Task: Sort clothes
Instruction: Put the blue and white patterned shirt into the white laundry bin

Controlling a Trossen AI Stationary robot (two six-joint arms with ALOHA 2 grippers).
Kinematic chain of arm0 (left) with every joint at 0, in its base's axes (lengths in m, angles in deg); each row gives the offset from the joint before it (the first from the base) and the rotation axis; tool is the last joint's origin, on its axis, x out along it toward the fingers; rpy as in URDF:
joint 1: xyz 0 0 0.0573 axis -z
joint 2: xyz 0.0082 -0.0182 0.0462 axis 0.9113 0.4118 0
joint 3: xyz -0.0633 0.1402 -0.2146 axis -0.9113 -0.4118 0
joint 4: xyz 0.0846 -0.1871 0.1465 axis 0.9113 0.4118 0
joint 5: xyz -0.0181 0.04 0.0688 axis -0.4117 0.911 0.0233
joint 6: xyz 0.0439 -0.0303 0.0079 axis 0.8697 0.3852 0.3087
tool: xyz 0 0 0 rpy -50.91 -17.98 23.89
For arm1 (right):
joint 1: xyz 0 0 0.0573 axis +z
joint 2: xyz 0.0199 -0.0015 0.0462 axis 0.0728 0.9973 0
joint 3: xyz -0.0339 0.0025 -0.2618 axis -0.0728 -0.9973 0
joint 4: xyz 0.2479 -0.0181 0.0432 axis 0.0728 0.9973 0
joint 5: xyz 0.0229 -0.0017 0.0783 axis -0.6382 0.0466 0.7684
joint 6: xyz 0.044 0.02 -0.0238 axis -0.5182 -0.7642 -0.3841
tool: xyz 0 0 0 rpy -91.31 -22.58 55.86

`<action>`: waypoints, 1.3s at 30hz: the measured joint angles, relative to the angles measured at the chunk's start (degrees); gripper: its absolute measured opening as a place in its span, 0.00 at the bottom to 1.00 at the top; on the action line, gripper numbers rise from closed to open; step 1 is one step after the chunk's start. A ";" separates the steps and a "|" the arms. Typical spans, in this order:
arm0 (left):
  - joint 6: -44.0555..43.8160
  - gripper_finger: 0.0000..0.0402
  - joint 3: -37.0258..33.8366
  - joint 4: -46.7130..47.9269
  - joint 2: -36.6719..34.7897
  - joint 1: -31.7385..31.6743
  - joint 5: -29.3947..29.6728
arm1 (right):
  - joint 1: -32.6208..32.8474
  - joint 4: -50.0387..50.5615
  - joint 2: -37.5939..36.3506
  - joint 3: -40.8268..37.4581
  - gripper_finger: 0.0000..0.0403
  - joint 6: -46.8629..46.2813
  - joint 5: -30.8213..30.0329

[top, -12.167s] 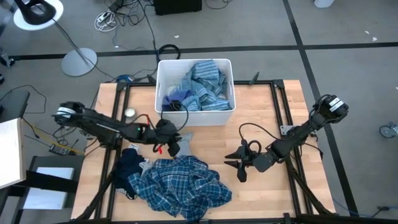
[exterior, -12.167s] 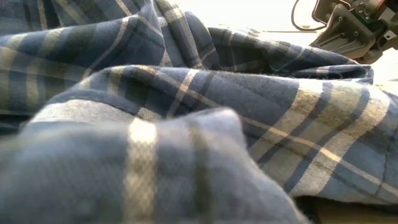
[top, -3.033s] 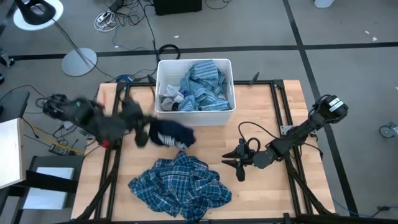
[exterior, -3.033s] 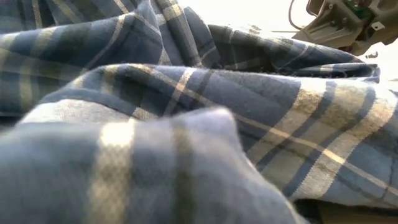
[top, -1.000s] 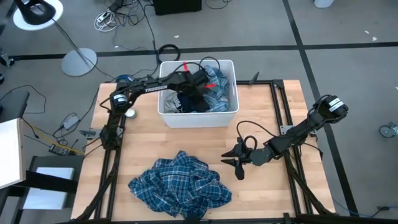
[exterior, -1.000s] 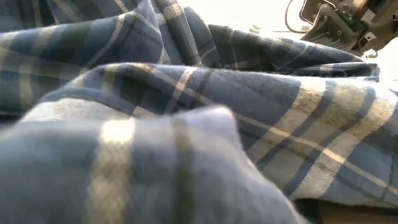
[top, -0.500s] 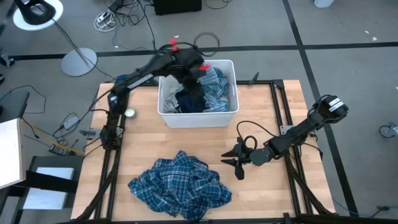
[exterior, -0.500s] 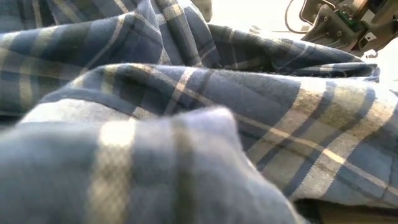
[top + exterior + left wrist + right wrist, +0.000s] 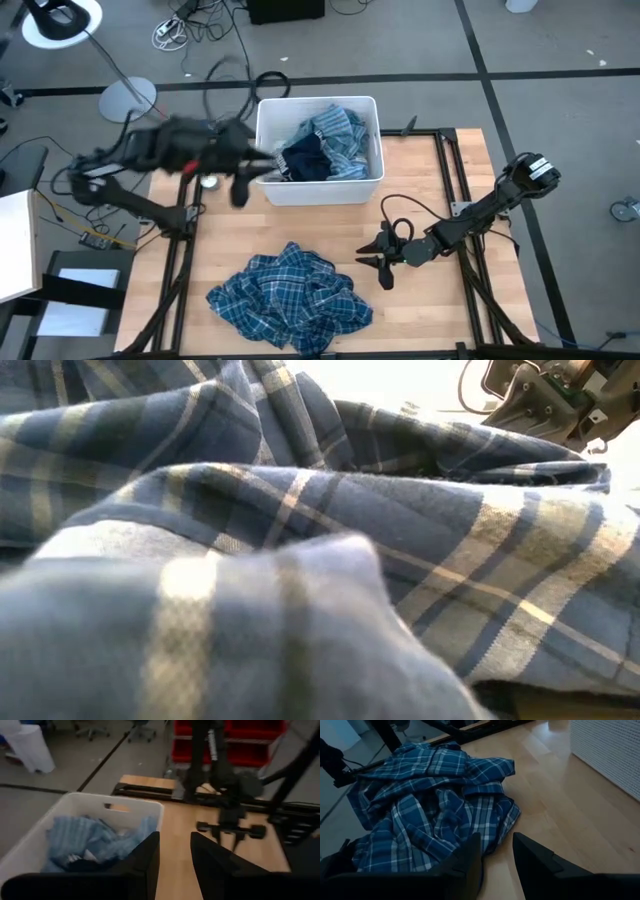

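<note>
1. Up high, the top camera sees the whole wooden table (image 9: 420, 170). A white bin (image 9: 318, 192) sits at the far edge, and a plaid shirt (image 9: 290, 298) lies in a heap near the front edge.
2. Inside the bin you can see a dark navy piece (image 9: 305, 160) on top, with blue striped clothes (image 9: 340, 135) beside it.
3. The left gripper (image 9: 240, 185) is a blur in the top view, just outside the bin's left wall. Its own camera shows what the top view does not: its two dark fingers (image 9: 145, 857) stand apart with nothing between them.
4. That same camera looks down into the bin (image 9: 145, 810) and sees the striped clothes (image 9: 80, 837) and a bit of the navy piece (image 9: 82, 866). Far off it also sees the right arm (image 9: 230, 795) on the table.
5. The right gripper (image 9: 383, 262) sits low over the table, to the right of the shirt. Its camera shows its fingers (image 9: 470, 857) a little way apart and holding nothing.
6. That camera sees the shirt (image 9: 430, 810) spread on the wood just ahead of the fingers, and a corner of the bin (image 9: 610, 755) off to one side.
7. The low camera is almost fully blocked. The shirt (image 9: 300, 560) fills it, and only a bit of the right arm (image 9: 550, 400) peeks over the top.
</note>
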 joint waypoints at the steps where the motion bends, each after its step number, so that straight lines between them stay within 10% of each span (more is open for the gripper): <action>1: -1.26 0.29 -4.57 -2.11 -3.03 2.43 1.40 | 0.00 -0.25 0.00 0.00 0.29 0.00 0.00; 9: -6.23 0.29 -40.59 -26.20 -23.84 15.34 7.71 | -0.04 -6.19 0.00 -0.02 0.29 0.63 0.79; 17: -10.58 0.29 -61.36 -38.89 -33.22 16.79 9.02 | -0.06 -11.58 0.77 1.76 0.41 2.46 2.71; 31: -11.94 0.29 -68.29 -42.64 -35.04 16.81 8.90 | -2.63 -11.62 26.74 20.91 0.68 15.84 4.08; 39: -12.03 0.29 -68.25 -42.54 -35.02 16.84 8.59 | -6.63 -11.54 45.34 36.89 0.67 16.78 18.36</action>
